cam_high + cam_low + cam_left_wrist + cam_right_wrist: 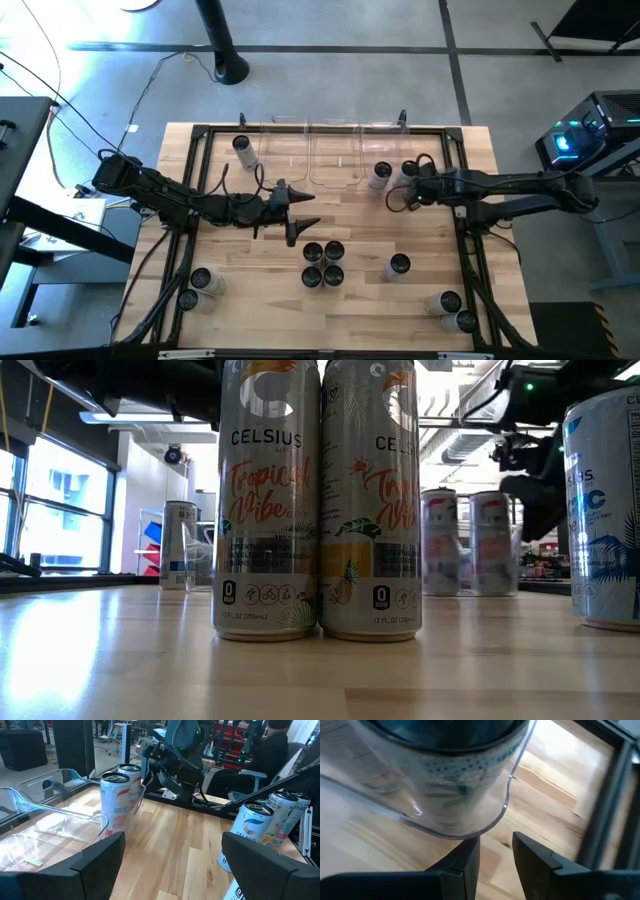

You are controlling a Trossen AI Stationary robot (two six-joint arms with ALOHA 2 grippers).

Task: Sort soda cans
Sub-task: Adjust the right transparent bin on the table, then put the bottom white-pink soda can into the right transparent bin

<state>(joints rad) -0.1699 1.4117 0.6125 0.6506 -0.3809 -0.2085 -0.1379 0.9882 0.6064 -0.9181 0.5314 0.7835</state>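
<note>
Silvery soda cans (pixel 322 264) stand upright (long axes vertical) in a cluster.

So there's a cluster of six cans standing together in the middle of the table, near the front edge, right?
Not quite. The high view shows four cans in that cluster, not six, packed two by two. The rest holds: they stand upright together mid-table, toward the front edge.

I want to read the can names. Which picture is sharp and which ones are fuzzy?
Low view: the two front cans are sharp, lettering readable; the cans behind them are out of focus. Right wrist view: the clear bin corner and the can seen through it are smeared. High view: the cans are too small to read.
</note>
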